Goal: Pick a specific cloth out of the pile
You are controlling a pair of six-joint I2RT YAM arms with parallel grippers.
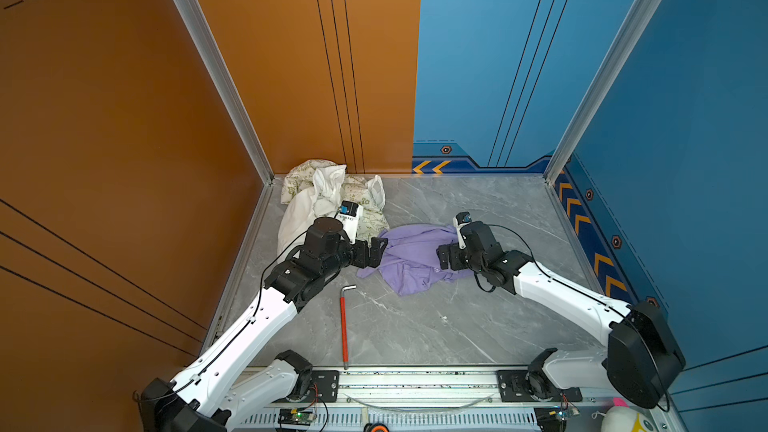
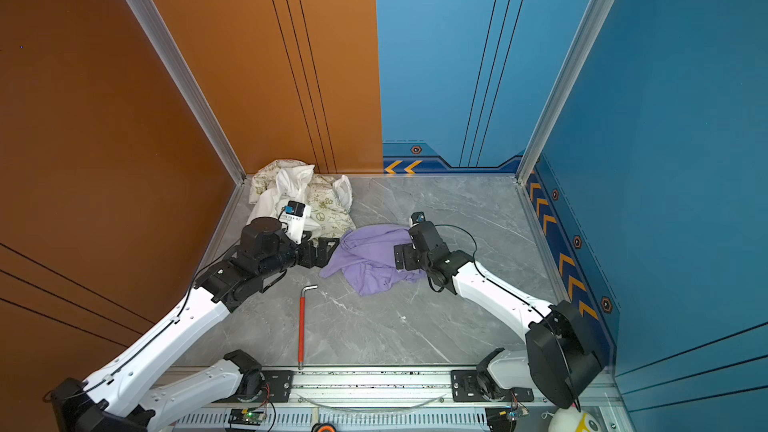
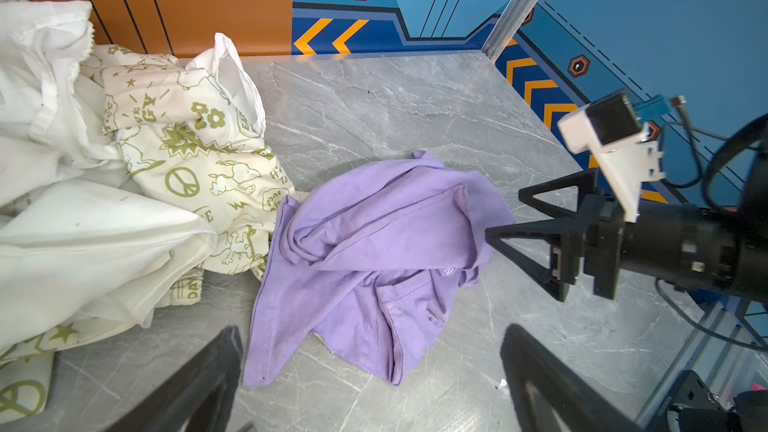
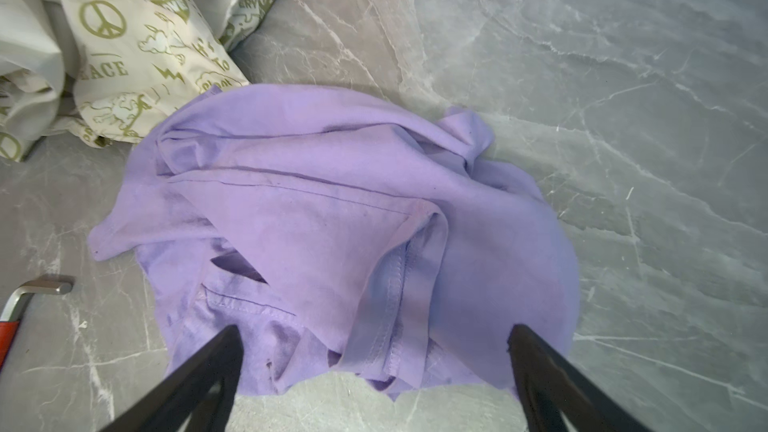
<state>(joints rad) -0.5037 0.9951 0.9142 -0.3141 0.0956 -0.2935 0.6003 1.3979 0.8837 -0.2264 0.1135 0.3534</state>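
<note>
The cloth (image 1: pixel 409 257) (image 2: pixel 368 257), lavender-purple, lies crumpled on the grey marble table, touching the pile (image 1: pixel 328 197) (image 2: pixel 299 195) of white and green-printed cream garments in the back left corner. My left gripper (image 1: pixel 380 248) (image 2: pixel 332 248) stands open at the cloth's left edge. Open too, my right gripper (image 1: pixel 441 257) (image 2: pixel 399 257) hangs at its right edge. In the left wrist view the cloth (image 3: pixel 365 251) lies ahead of the left gripper (image 3: pixel 372 330). In the right wrist view the right gripper (image 4: pixel 374 328) straddles the cloth's (image 4: pixel 332 209) near hem without closing on it.
A red-handled hex key (image 1: pixel 344 326) (image 2: pixel 301 326) lies on the table in front of the cloth. Orange and blue walls enclose the table at back and sides. A metal rail (image 1: pixel 415 380) runs along the front edge.
</note>
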